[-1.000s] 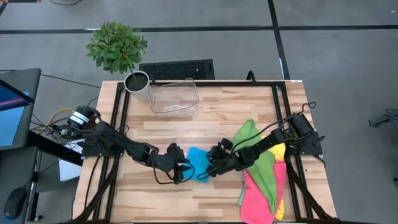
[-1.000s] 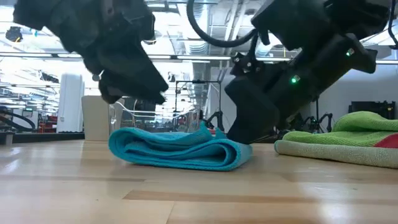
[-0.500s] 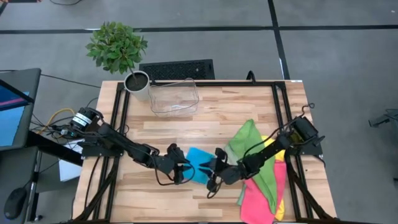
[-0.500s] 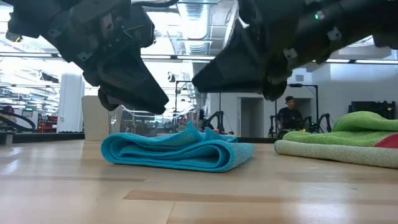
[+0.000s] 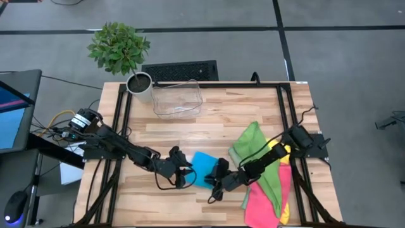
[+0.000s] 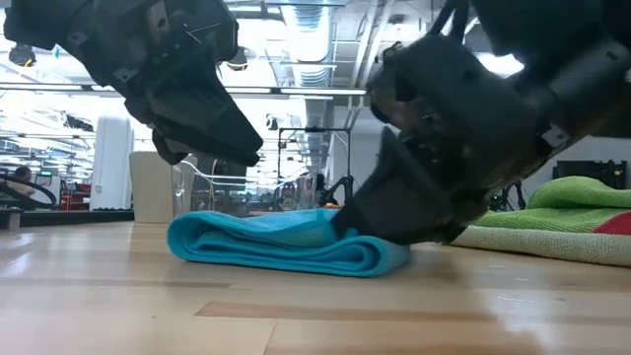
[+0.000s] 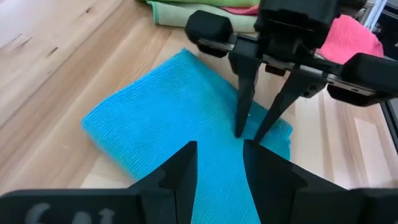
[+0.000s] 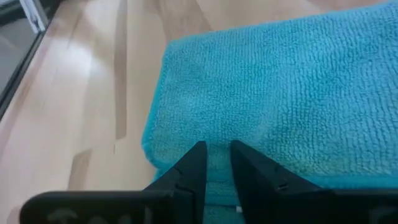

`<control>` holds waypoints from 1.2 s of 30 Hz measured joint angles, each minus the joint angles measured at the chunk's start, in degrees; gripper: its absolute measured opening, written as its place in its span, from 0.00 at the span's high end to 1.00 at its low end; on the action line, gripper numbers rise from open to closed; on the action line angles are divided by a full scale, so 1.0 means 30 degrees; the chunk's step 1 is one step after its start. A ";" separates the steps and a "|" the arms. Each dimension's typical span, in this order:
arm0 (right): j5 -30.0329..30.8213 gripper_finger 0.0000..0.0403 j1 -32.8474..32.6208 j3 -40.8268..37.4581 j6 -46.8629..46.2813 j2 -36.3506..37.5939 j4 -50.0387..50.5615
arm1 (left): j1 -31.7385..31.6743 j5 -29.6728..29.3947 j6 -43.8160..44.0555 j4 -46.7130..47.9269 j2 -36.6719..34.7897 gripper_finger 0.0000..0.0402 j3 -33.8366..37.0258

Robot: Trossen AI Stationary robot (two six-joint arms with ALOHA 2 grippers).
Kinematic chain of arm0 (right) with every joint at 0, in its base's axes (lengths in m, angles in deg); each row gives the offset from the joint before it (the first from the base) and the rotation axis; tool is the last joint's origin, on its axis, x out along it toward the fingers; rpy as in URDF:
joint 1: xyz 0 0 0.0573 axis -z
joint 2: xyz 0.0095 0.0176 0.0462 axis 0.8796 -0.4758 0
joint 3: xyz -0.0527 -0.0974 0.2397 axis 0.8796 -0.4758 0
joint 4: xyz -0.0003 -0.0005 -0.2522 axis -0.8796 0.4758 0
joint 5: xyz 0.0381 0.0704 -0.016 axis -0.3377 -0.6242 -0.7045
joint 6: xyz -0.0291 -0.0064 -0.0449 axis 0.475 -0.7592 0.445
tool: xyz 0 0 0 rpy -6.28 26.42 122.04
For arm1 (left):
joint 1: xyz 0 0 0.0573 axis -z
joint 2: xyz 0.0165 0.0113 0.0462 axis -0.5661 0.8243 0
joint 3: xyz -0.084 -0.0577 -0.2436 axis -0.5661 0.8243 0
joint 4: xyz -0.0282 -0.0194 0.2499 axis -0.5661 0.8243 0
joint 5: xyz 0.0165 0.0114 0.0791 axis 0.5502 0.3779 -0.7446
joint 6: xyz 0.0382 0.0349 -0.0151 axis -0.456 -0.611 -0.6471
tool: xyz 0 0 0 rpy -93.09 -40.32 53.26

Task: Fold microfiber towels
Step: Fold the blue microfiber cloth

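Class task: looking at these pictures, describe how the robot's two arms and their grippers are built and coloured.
Both arms are black and jointed, with black cables looping alongside. The left gripper and right gripper each end in two slim, tapering dark fingers on a crossbar with rounded ends. The left arm's base carries a silver-ringed motor with yellow and red wires.

Folded towel (image 5: 201, 168) left of towel pile (image 5: 266, 177)

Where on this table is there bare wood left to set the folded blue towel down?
Bare wood lies between the clear bin and the blue towel, and along the near edge below the left gripper. It is crowded around the towel, where the right gripper also works, and on the right, under the towel pile.
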 joint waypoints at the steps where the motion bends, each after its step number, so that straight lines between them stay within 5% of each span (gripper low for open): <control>1: -0.0095 0.75 -0.0057 -0.0030 0.0207 0.0331 0.0452 | 0.0036 -0.0109 0.0000 0.0014 0.0000 0.70 0.0000; 11: 0.3068 0.75 -0.0992 -0.0036 0.0566 0.5115 0.6059 | 0.0263 -0.0610 0.0032 0.0006 0.0007 0.70 0.0000; 21: -0.1608 0.63 0.2524 0.0170 -0.0882 0.5386 0.8770 | 0.0309 0.0083 0.0172 0.0072 -0.0793 0.70 0.0000; 28: -0.0723 0.60 0.2658 0.0035 -0.1947 0.4588 1.1939 | 0.0715 -0.0920 0.0148 0.1003 -0.1756 0.70 0.0000; 36: -0.0634 0.69 0.2531 0.0216 -0.2441 0.3603 1.1043 | 0.0851 -0.2550 0.0013 0.0858 -0.1756 0.70 0.0267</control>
